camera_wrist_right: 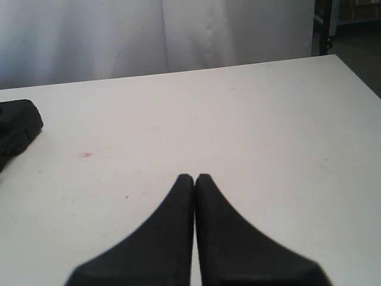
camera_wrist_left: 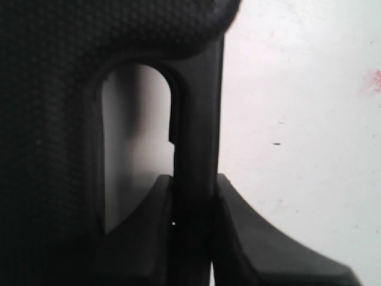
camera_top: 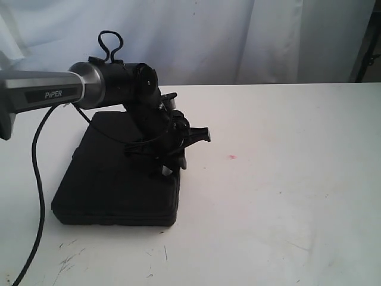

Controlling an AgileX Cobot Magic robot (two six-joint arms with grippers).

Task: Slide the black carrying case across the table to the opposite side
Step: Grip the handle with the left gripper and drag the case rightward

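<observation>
Clamping left gripper (camera_wrist_left: 191, 190) on handle (camera_wrist_left: 199, 107) of black textured hard carrying case (camera_top: 116, 179), left edge of white scuffed table (camera_top: 286, 190); pull low, steady. Right gripper (camera_wrist_right: 194, 185) pinched together, empty.

Exterior wide; wrist views close; table (camera_top: 297, 190) shared

One legible marking only: "PiPER", white letters on a dark rectangular inset strip (camera_top: 53, 94) set into the silver-grey metal forearm tube (camera_top: 44, 83) of the left arm. Capitals except the lowercase i. Text runs along the tube's length and reads upright in the exterior view. It sits well back from the left gripper's fingers (camera_wrist_left: 268, 256), beyond the black wrist joint (camera_top: 128, 80).
</observation>
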